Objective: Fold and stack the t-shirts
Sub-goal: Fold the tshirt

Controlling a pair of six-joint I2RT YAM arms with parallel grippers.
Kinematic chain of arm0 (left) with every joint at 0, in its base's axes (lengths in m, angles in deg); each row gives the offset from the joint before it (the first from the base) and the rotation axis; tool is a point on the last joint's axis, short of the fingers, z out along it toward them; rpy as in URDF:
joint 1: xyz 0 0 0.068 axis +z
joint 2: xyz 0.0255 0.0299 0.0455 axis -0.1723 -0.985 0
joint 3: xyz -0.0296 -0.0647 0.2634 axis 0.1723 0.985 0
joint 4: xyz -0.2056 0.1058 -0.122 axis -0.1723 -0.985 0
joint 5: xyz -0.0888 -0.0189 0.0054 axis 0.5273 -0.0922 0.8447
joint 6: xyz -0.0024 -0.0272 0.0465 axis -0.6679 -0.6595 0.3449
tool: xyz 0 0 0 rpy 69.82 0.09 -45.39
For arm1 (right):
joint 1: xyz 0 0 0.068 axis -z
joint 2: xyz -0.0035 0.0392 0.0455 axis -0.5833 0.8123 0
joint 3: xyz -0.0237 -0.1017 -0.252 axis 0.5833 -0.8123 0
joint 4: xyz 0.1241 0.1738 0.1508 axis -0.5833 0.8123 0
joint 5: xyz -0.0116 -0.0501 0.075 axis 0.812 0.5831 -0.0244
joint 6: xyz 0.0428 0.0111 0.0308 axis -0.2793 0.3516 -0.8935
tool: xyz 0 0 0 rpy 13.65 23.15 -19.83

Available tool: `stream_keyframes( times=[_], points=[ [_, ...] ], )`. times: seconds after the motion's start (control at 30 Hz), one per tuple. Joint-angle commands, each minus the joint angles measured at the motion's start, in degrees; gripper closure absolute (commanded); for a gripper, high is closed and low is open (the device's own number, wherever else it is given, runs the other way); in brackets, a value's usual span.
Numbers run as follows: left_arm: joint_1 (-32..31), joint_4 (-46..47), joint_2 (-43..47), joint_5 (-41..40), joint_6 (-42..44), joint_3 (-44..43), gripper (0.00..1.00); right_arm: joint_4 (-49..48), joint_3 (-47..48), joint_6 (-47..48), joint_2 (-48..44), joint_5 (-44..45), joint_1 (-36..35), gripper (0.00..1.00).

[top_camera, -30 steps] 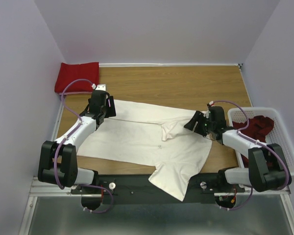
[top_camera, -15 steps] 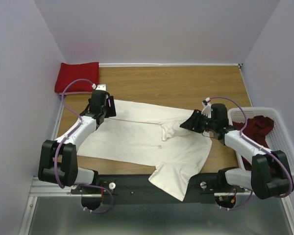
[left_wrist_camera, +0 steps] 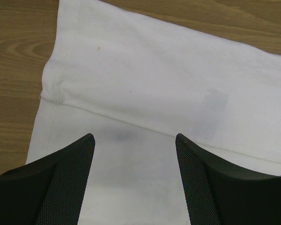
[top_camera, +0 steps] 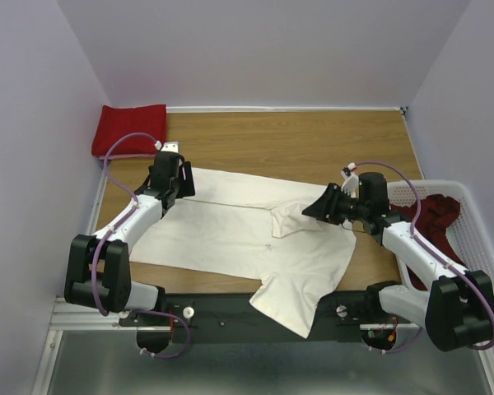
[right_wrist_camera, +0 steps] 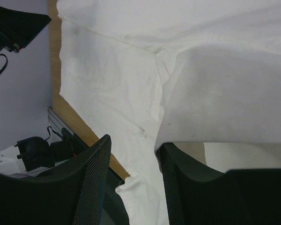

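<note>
A large cream-white t-shirt [top_camera: 222, 230] lies spread across the table, one end hanging over the near edge. My left gripper [top_camera: 178, 183] hovers open over its far left corner, and the left wrist view shows the gripper [left_wrist_camera: 135, 137] with only flat cloth [left_wrist_camera: 154, 70] and a hem seam between the fingers. My right gripper [top_camera: 312, 209] is open at the shirt's right side. In the right wrist view [right_wrist_camera: 133, 141] a raised flap of the shirt [right_wrist_camera: 225, 93] drapes over its right finger [right_wrist_camera: 187, 187], with nothing pinched in the gap. A folded bright red t-shirt [top_camera: 130, 129] sits at the back left.
A white lattice basket [top_camera: 482, 257] stands at the table's right edge with a dark red t-shirt [top_camera: 432, 216] bunched inside. Bare wood [top_camera: 313, 148] shows behind the cream shirt. Walls close in at the left, back and right.
The right gripper's jaws have narrowed and the arm has drawn slightly right and up, so the shirt flap near it now stands raised. The left arm has not moved.
</note>
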Motion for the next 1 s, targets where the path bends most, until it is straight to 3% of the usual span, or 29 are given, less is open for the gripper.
stream_keyframes(
  times=[0.0, 0.4, 0.67, 0.8, 0.97],
  points=[
    [-0.31, 0.07, -0.49, 1.08, 0.34, -1.49, 0.23, 4.52, -4.31, -0.66, 0.61, 1.05, -0.14, 0.47],
    [-0.49, 0.07, -0.93, 1.87, 0.43, -1.58, 0.23, 5.05, -8.62, 1.09, 2.37, 7.64, -0.14, 0.46],
    [-1.54, 0.42, -0.15, 2.74, 0.61, -1.31, 0.25, 7.42, -7.75, 2.59, 0.19, 6.24, -0.23, 0.46],
    [-7.68, -0.97, 1.52, 3.27, -1.14, -0.78, 0.27, 10.75, -6.43, 3.03, -2.80, 6.15, -0.23, 0.46],
    [-21.04, -4.93, 3.29, 5.38, -10.10, -2.45, 0.31, 14.27, -5.46, 3.38, -5.88, 7.65, -0.23, 0.45]
  ],
)
